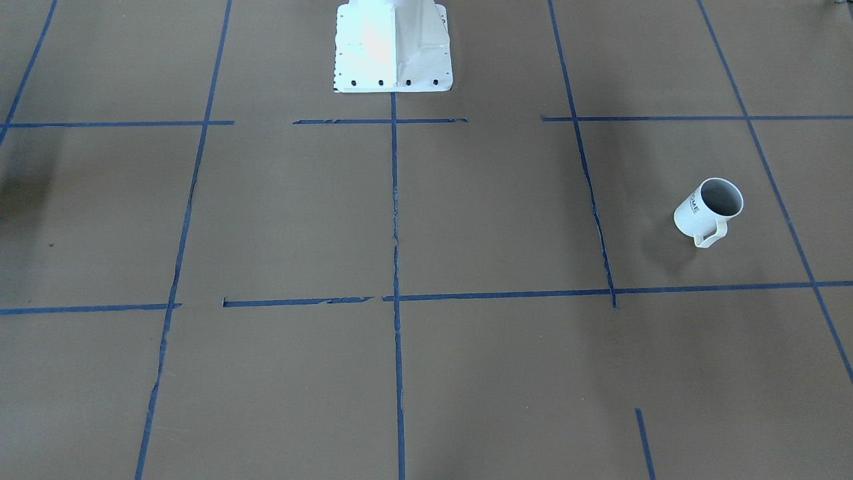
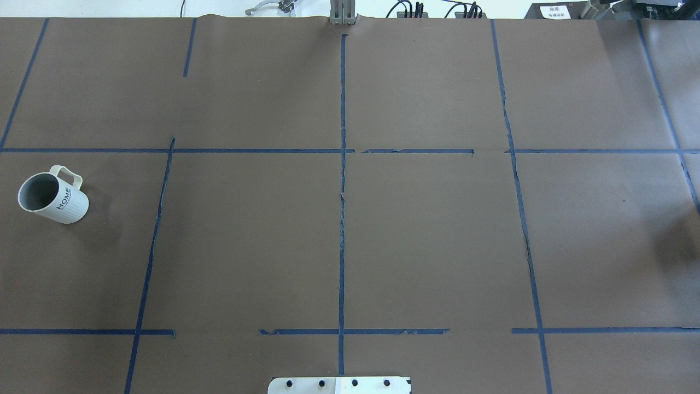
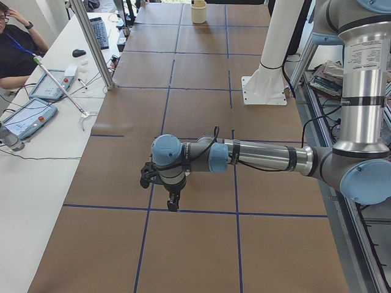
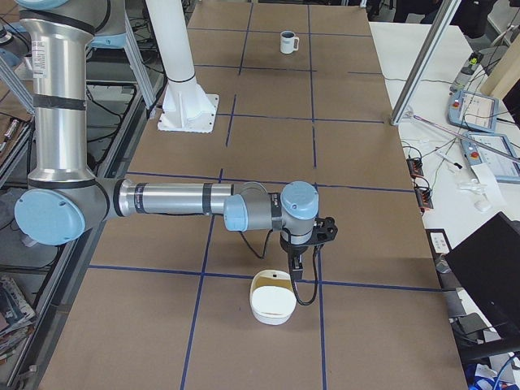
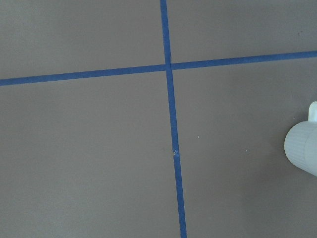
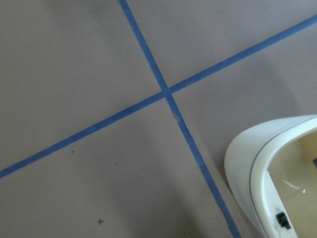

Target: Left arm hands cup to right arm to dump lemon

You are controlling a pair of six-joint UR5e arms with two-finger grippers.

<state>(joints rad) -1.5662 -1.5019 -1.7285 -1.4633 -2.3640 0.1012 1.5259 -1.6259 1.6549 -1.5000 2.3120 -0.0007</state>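
The cup (image 1: 708, 212), a white ribbed mug lettered "HOME", stands upright on the brown table; it shows at the far left of the overhead view (image 2: 53, 196) and far off in the exterior right view (image 4: 288, 41). Its ribbed side shows at the right edge of the left wrist view (image 5: 303, 148). Its inside looks grey and no lemon shows. The left arm (image 3: 256, 157) reaches low over the table, with its gripper (image 3: 173, 201) pointing down. The right arm (image 4: 171, 197) holds its gripper (image 4: 294, 262) just above a white bowl (image 4: 272, 296). I cannot tell whether either gripper is open or shut.
The white bowl with a cream inside also shows in the right wrist view (image 6: 277, 173) and far off in the exterior left view (image 3: 198, 12). The white robot base (image 1: 393, 47) stands at the table's middle edge. An operator (image 3: 12, 49) sits beside a side table holding tablets.
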